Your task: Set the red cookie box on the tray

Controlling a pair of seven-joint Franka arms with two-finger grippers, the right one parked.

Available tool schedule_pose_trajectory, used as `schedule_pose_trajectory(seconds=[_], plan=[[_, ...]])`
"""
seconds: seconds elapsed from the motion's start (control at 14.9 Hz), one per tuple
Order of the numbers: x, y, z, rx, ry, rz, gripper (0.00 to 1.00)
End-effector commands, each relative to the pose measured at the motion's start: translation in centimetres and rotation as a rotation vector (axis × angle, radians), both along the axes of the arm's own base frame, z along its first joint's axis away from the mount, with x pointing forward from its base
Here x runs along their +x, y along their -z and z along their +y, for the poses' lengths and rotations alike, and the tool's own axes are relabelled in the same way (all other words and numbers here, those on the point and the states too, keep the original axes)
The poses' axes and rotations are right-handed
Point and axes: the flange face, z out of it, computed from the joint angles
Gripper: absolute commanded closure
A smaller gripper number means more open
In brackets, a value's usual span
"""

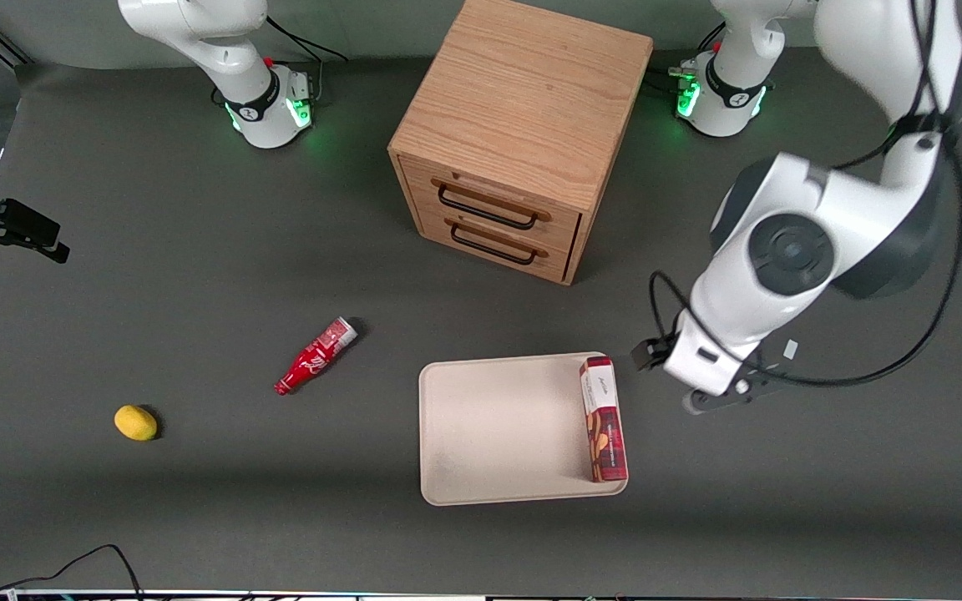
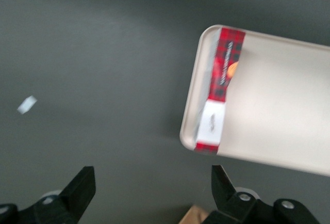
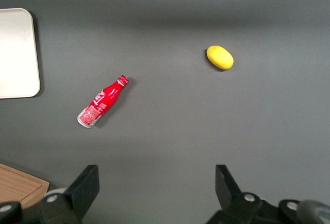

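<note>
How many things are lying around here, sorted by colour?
Red: 2, the red cookie box on the tray's edge, and a small red bottle
Yellow: 1, a lemon
Beige: 1, the tray
Wood: 1, a two-drawer cabinet
Total: 5
The gripper hangs open above the table beside the tray, holding nothing.

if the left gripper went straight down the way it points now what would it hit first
Probably bare table: the open left gripper points at grey surface beside the tray, clear of the red cookie box. Depth is hard to judge.
</note>
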Motion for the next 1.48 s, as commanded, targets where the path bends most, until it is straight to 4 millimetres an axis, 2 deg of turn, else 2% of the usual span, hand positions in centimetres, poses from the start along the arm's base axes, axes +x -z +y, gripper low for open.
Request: schedule_pose_trajectory(seconds=[0.0, 0.13, 0.27, 0.4, 0.54, 0.67, 0.81, 0.94, 1.14, 1.41], plan=[[-2.9, -6.0, 6.1, -0.026, 0.061, 0.072, 0.0], [-5.8, -10.8, 11.9, -0.043, 0.139, 0.127, 0.0], [-8.7, -13.8, 15.7, -0.04, 0.226, 0.186, 0.0], [-10.8, -15.6, 19.0, -0.054, 0.285, 0.21, 0.0], [-12.7, -16.1, 21.2, -0.066, 0.307, 0.209, 0.0], [-14.5, -15.4, 21.9, -0.068, 0.312, 0.178, 0.0], [-16.4, -13.6, 21.9, -0.066, 0.315, 0.15, 0.0], [-17.6, -12.6, 22.0, -0.064, 0.314, 0.126, 0.0], [-17.6, -12.8, 22.2, -0.06, 0.311, 0.121, 0.0], [-17.9, -14.6, 22.9, -0.061, 0.319, 0.125, 0.0]])
